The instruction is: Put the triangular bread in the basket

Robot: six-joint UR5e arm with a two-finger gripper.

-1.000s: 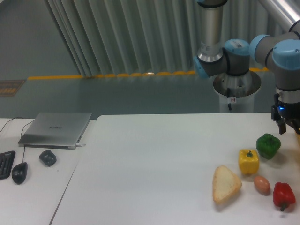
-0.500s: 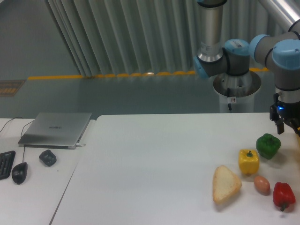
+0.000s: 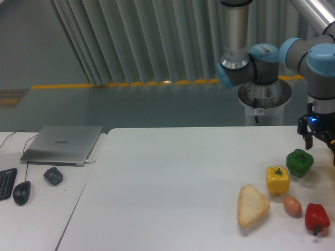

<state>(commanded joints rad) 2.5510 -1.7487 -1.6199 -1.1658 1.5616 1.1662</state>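
Since the earlier frame the gripper [image 3: 320, 141] has shifted a little left and up at the far right edge; nothing else moved. Its fingers are released, though it is partly cut off. On the left sit one laptop [image 3: 63, 144], one keyboard [image 3: 6, 183] and two mice [image 3: 21, 192]. The wide white table [image 3: 172, 172] lies bare in the middle. One triangular bread [image 3: 252, 205] lies flat near the front right, just left of one egg [image 3: 292, 206], below one yellow pepper [image 3: 277, 180]. One green pepper [image 3: 299, 162] and one red pepper [image 3: 316, 218] crowd the right edge.
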